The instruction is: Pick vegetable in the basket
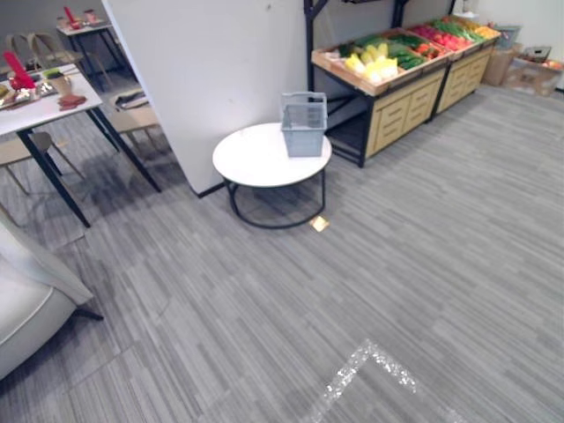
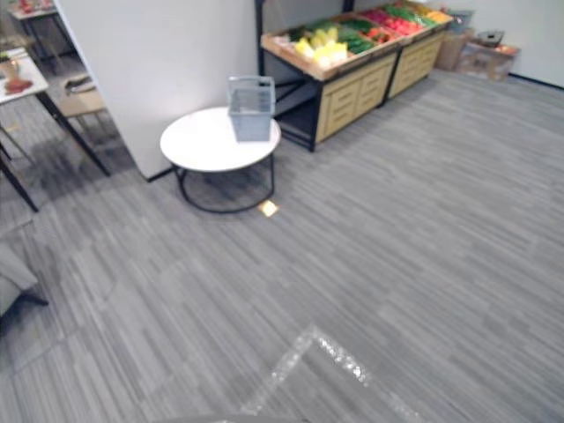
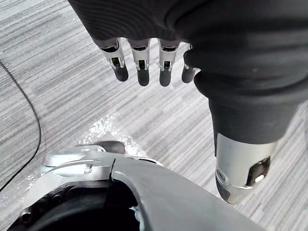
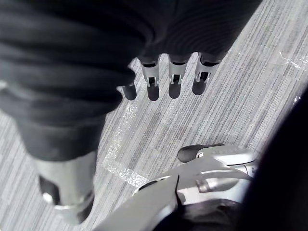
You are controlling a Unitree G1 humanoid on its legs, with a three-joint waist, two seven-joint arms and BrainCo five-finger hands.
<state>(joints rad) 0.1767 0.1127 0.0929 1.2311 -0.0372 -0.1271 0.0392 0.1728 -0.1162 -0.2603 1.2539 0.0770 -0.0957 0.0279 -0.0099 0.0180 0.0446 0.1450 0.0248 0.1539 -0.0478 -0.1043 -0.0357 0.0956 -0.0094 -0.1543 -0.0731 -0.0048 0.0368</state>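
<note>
A grey mesh basket [image 1: 304, 123] stands upright on the right part of a round white table [image 1: 256, 159] with black legs, well ahead of me. Behind it, wooden produce stands [image 1: 398, 84] hold yellow vegetables [image 1: 372, 63], green vegetables [image 1: 401, 48] and red ones [image 1: 441, 37]. My left hand [image 3: 144, 57] hangs over the grey floor with straight fingers and holds nothing. My right hand [image 4: 173, 72] also hangs over the floor, fingers straight and empty. Both hands are far from the basket.
A white partition wall [image 1: 211, 70] rises behind the round table. A dining table [image 1: 40, 106] with red items and chairs stands at the far left. A pale seat [image 1: 26, 300] sits at the near left. A small yellow marker [image 1: 319, 224] lies on the floor.
</note>
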